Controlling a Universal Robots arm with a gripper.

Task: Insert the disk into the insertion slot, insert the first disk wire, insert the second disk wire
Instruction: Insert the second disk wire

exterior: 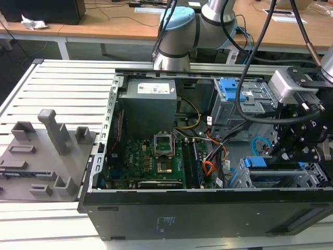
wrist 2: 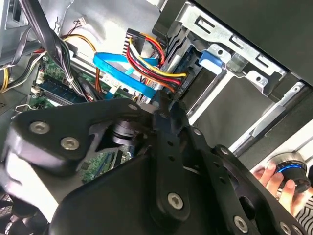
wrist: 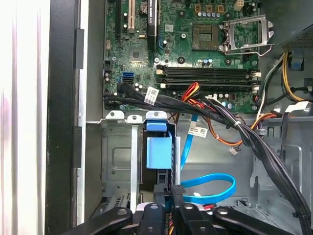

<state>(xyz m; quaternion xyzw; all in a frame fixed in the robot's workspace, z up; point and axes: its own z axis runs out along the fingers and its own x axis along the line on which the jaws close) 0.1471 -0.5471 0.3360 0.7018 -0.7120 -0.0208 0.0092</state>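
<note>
Gripper at the drive cage, lower right of the exterior view.

The gripper is lowered into the case directly over the slot. The disk is seated in the slot, its blue bracket end-on just ahead of the fingertips in the first wrist view. The blue wire is looped beside the disk, its long run crossing just past the fingertips. The fingers appear nearly together; something is most likely pinched between them. A red-orange bundle is plugged in at the cage.
</note>
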